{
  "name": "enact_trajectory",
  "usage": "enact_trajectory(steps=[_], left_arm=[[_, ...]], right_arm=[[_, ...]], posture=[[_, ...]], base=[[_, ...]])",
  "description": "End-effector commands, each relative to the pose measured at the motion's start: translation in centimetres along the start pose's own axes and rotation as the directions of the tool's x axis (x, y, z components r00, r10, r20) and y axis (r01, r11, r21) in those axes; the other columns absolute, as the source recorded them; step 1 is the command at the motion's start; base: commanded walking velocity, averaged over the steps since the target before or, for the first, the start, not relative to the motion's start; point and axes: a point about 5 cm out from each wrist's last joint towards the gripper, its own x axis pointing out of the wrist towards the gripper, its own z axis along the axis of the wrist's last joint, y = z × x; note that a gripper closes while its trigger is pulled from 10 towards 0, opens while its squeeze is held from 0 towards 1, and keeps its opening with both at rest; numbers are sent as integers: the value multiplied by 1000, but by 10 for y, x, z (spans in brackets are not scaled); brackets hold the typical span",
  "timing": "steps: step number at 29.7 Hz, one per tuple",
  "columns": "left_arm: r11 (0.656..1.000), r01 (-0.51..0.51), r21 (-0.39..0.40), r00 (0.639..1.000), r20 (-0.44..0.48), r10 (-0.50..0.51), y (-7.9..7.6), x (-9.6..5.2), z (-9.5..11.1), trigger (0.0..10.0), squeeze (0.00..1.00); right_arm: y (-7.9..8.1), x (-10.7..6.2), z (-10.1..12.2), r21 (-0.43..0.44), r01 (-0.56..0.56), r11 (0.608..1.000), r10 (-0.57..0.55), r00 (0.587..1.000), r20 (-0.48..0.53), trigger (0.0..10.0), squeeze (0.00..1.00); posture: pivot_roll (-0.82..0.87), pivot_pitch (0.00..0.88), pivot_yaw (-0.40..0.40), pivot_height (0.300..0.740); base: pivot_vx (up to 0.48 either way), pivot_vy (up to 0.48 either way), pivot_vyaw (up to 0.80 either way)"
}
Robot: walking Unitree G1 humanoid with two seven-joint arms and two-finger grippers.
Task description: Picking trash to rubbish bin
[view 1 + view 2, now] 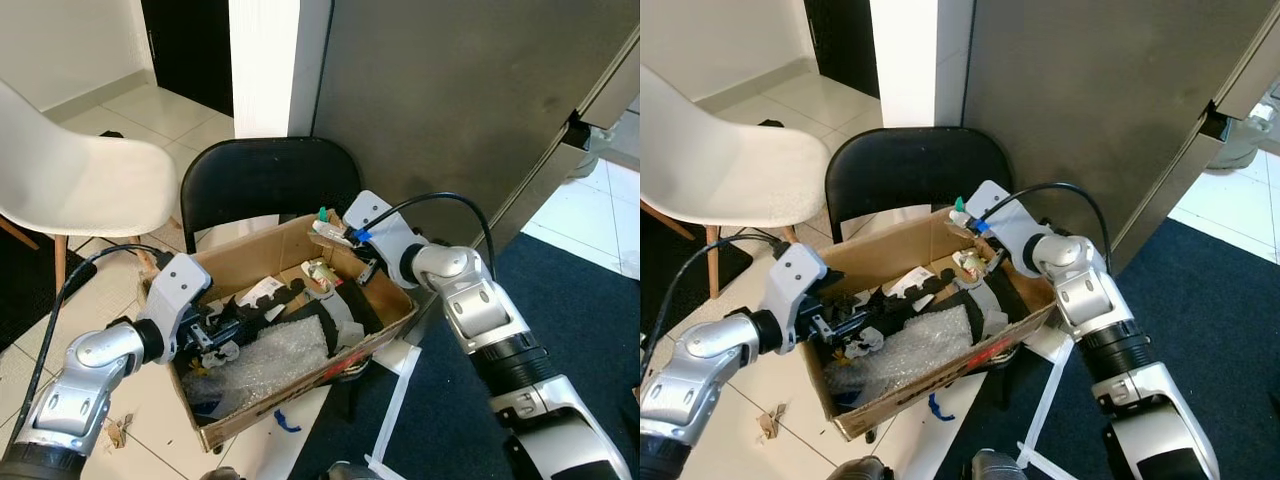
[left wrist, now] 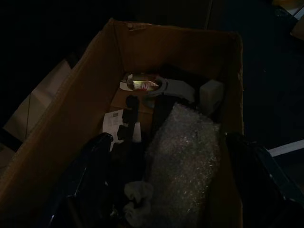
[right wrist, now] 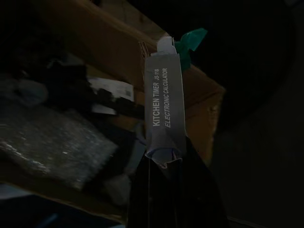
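Note:
An open cardboard box [image 1: 251,253] serves as the bin and rests on a black chair [image 1: 265,175]. It holds bubble wrap [image 1: 278,356], black scraps and paper. My right gripper [image 1: 347,236] hovers at the box's far rim, shut on a slim white "kitchen timer" package [image 3: 165,109] with a green tab [image 3: 191,40]. That package [image 1: 327,228] hangs over the box's inside. My left gripper [image 1: 222,332] sits low inside the box's left side. Its fingers [image 2: 95,180] stand open on either side of the bubble wrap [image 2: 187,156].
A white chair [image 1: 80,180] stands to the left and a tall grey cabinet [image 1: 450,100] behind the box. Dark blue carpet [image 1: 450,420] lies on the right. A white strip [image 1: 393,405] and a blue scrap [image 1: 287,422] lie on the floor by the box.

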Motion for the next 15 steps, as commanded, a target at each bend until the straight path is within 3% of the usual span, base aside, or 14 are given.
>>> enact_trajectory(steps=[1, 2, 4, 5, 8, 9, 10, 11, 13, 14, 15], left_arm=[[1000, 16, 5, 1000, -3, -16, -3, 0, 2, 10000, 0], [1000, 17, 5, 1000, -2, -17, -3, 0, 2, 10000, 0], [1000, 18, 6, 1000, -2, -18, -3, 0, 2, 10000, 0], [1000, 21, 9, 1000, -4, -21, -3, 1, 3, 10000, 0], [1000, 23, 12, 1000, -5, -23, -3, 1, 3, 10000, 0], [1000, 23, 13, 1000, -2, -23, -3, 2, 4, 10000, 0], [1000, 23, 14, 1000, 0, -23, -3, 2, 5, 10000, 0], [1000, 22, 15, 1000, 3, -22, -3, 2, 5, 10000, 0], [1000, 22, 15, 1000, 4, -22, -3, 3, 6, 10000, 0], [1000, 22, 17, 1000, 7, -22, -3, 3, 7, 10000, 0], [1000, 24, 19, 1000, 12, -24, -4, 3, 8, 10000, 0]], right_arm=[[-4, -2, 4, 48, 16, 999, -17, 1000, 23, 10000, 224], [-6, -2, 6, 58, 34, 998, -36, 999, 38, 10000, 420], [-7, -1, 7, 62, 38, 997, -41, 998, 46, 10000, 451], [-6, -2, 9, 68, 35, 997, -38, 998, 54, 10000, 549], [-4, -2, 10, 70, 15, 997, -19, 998, 57, 10000, 616], [-2, -2, 10, 72, 3, 997, -7, 998, 57, 10000, 706], [0, -2, 10, 73, -6, 997, 1, 998, 58, 10000, 706], [1, -2, 9, 75, -16, 997, 12, 998, 55, 10000, 843], [2, -3, 9, 77, -23, 997, 19, 998, 52, 10000, 843], [2, -3, 8, 78, -29, 997, 25, 998, 49, 10000, 1000], [2, -3, 8, 79, -36, 996, 32, 998, 47, 10000, 1000]], posture=[[-8, 0, -82, 740], [-8, 0, -84, 740], [-8, 0, -84, 740], [-8, 0, -83, 740], [-8, 0, -84, 740], [-8, 0, -84, 740], [-8, 0, -84, 740], [-7, 0, -87, 740], [-7, 0, -87, 740], [-5, 0, -88, 740], [-5, 0, -88, 740]], base=[[0, 0, 0], [0, 0, 0], [0, 0, 0], [0, 0, 0], [0, 0, 0], [0, 0, 0], [0, 0, 0], [0, 0, 0], [0, 0, 0], [0, 0, 0], [0, 0, 0]])
